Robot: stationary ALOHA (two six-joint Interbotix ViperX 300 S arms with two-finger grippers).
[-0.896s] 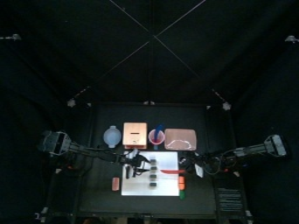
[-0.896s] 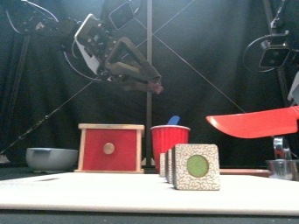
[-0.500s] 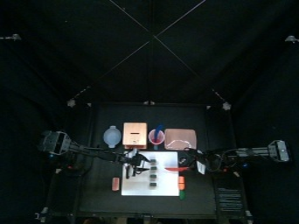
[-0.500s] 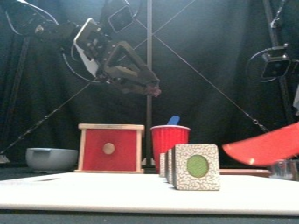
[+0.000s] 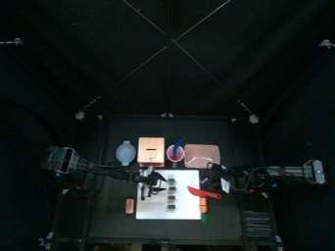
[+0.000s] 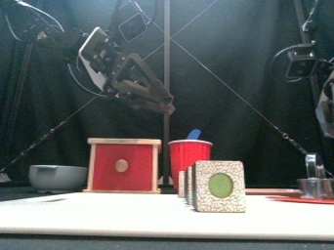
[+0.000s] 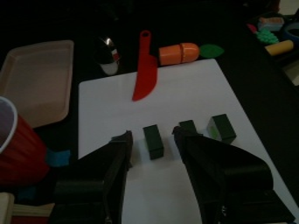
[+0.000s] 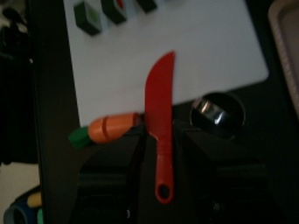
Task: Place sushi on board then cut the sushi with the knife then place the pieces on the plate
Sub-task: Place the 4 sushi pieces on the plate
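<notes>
Several dark green sushi pieces [image 5: 165, 194] stand in a row on the white board [image 5: 183, 210]; from the front the nearest shows a green centre [image 6: 220, 186]. The red knife [image 5: 199, 193] lies flat at the board's right side, its blade [image 8: 158, 92] pointing toward the sushi [image 8: 89, 17]. My right gripper [image 8: 160, 181] hangs open over the knife's handle end. My left gripper [image 7: 153, 149] hovers open above the sushi pieces [image 7: 221, 128], holding nothing, high in the front view [image 6: 162, 98]. The pink plate [image 5: 202, 154] lies behind the board.
A wooden box with a red drawer front [image 6: 123, 166], a red cup [image 6: 190, 156] and a blue-grey bowl [image 6: 58, 177] stand along the back. A metal cutter [image 8: 218, 109] and an orange toy food [image 8: 114, 128] lie by the knife.
The red knife came down from the air on the right and now lies flat on the board's right side. The right gripper moved slightly higher and inward. The left gripper barely shifted.
</notes>
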